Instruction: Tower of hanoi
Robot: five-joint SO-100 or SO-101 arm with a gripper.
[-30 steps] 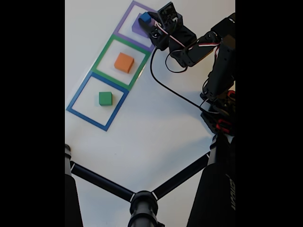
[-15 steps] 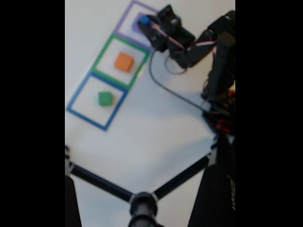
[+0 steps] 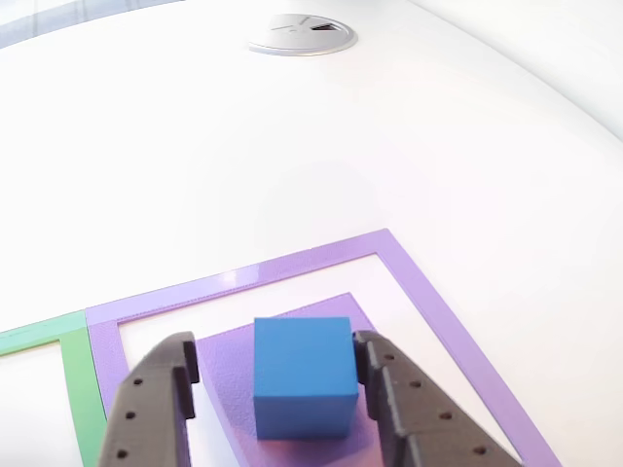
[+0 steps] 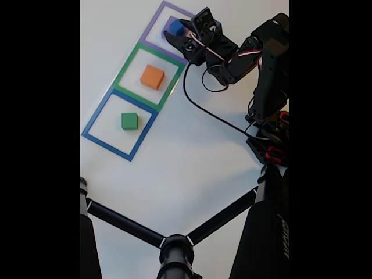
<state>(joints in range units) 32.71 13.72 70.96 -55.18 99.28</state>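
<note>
We see the tool (image 3: 280,375) spread open around the blue cube (image 3: 303,375), one finger touching its right face, the other apart. Cube sits on the purple block (image 3: 229,360) inside the purple frame (image 3: 438,311) on the white tabletop (image 3: 292,146); orange block (image 4: 152,77) and green block (image 4: 129,121) sit in neighbouring frames.

An office or lab-style workspace: a smooth white desk (image 3: 321,146) with a round cable grommet (image 3: 303,34) set into its top, and black tripod legs (image 4: 174,244) standing on it in the fixed view.
</note>
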